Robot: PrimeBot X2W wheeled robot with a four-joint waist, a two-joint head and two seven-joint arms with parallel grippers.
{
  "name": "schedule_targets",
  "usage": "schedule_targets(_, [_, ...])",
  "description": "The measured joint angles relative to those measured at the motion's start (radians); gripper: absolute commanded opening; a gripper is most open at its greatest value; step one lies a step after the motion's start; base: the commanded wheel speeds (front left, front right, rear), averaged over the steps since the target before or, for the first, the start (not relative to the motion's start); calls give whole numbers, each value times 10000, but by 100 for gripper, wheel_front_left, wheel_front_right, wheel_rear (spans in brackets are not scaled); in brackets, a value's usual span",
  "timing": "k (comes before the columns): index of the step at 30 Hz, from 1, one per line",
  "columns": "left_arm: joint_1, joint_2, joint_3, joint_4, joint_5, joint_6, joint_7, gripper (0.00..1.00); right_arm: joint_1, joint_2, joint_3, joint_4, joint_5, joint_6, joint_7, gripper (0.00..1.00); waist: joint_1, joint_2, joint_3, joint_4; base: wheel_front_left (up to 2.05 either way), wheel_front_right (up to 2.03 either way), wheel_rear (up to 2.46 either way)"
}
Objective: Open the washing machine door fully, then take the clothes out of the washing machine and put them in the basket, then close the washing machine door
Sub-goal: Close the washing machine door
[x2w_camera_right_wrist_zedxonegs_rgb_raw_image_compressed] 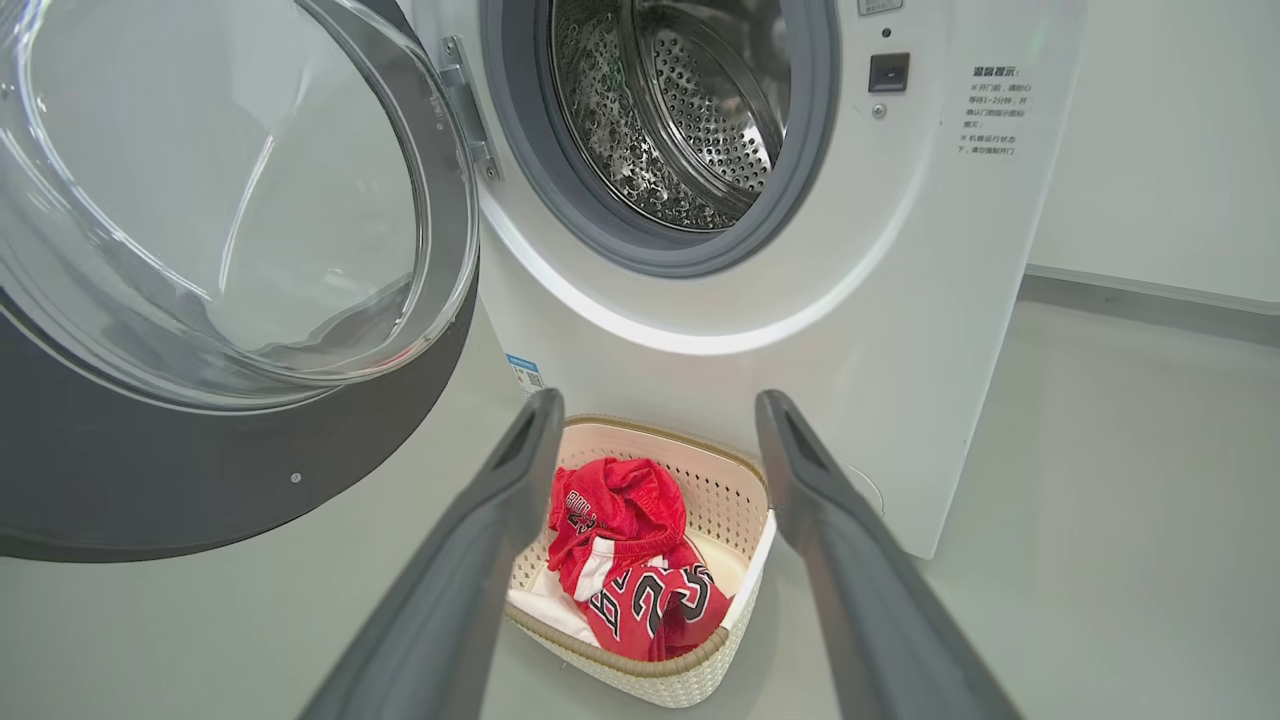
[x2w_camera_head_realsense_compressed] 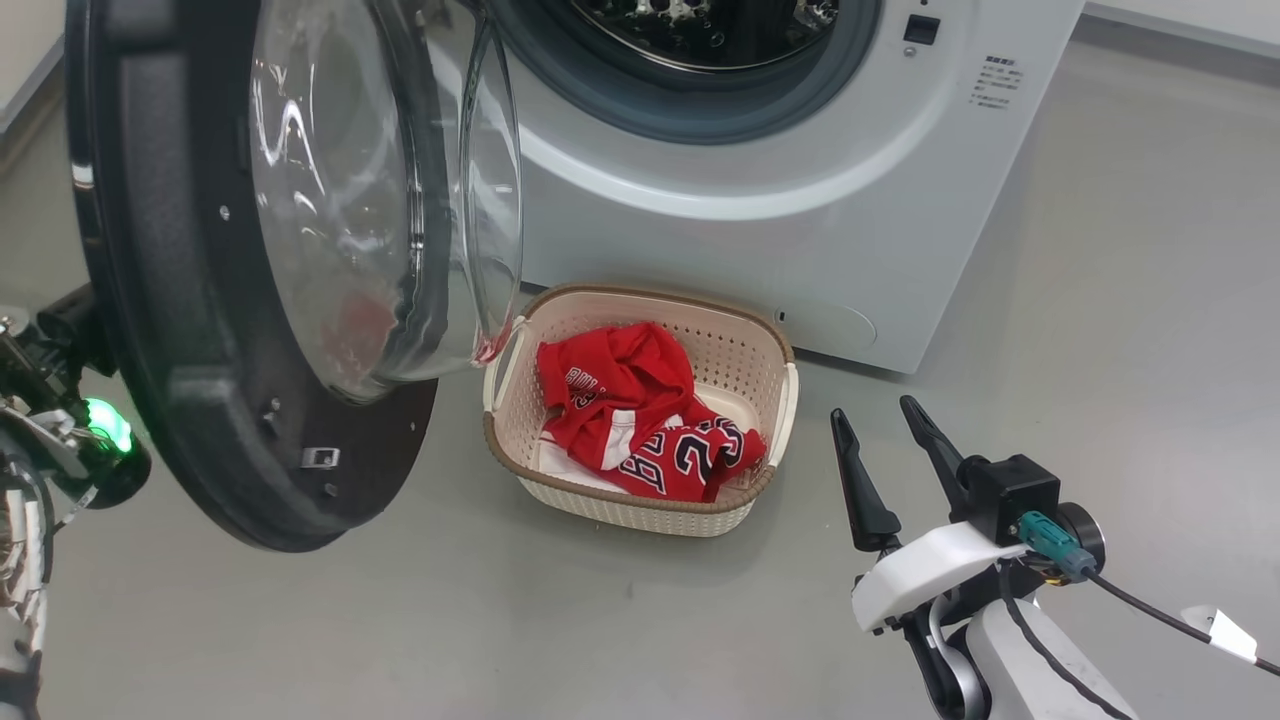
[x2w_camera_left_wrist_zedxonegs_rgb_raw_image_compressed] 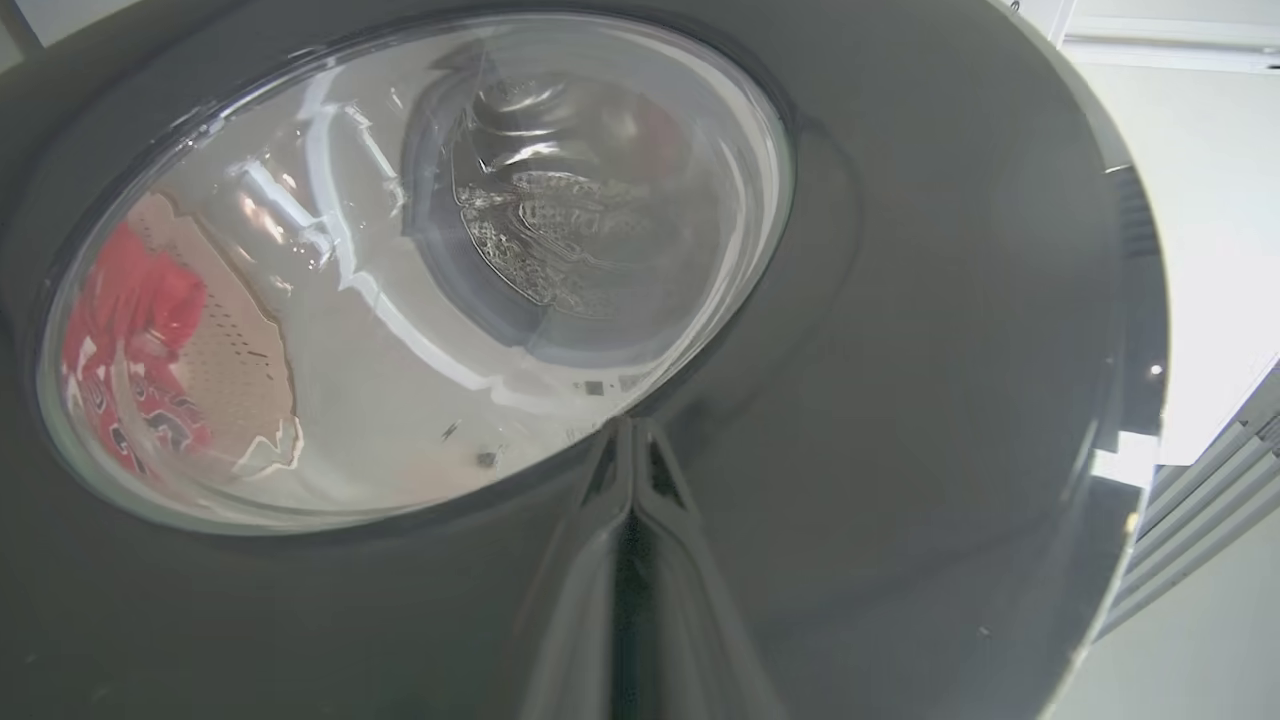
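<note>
Completed: opening washing machine door (x2w_camera_head_realsense_compressed: 200, 300); unloading clothes (x2w_camera_head_realsense_compressed: 640, 420) into basket (x2w_camera_head_realsense_compressed: 772, 405) on floor (x2w_camera_head_realsense_compressed: 1100, 300) before washing machine (x2w_camera_head_realsense_compressed: 800, 200). Remaining, apparently: closing door. Clenched at left gripper (x2w_camera_left_wrist_zedxonegs_rgb_raw_image_compressed: 632, 440), tips at door's outer face; released, empty, at right gripper (x2w_camera_head_realsense_compressed: 870, 410).

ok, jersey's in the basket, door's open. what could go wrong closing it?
1. The washing machine door has its glass bowl close by the basket rim in the head view; the swing might clip it.
2. The left gripper, shut, points at the door's glossy black face right beside the glass; a push there could slip.
</note>
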Motion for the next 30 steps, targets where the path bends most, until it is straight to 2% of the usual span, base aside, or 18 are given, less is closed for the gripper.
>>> schedule_targets(4, [153, -2, -25, -58, -163, 125, 648, 0, 3, 0, 13, -27, 73, -2, 0, 100, 0, 0, -49, -199, 0, 0, 0])
schedule_targets(12, [437, 12, -29, -343, -428, 255, 1235, 0, 8, 2, 67, -84, 92, -4, 0, 100, 0, 0, -103, -683, 0, 0, 0])
schedule_targets(30, [770, 46, 119, -955, -633, 514, 1651, 0, 49, 2, 184, -364, 192, -105, 0, 100, 0, 0, -142, -2113, 0, 0, 0])
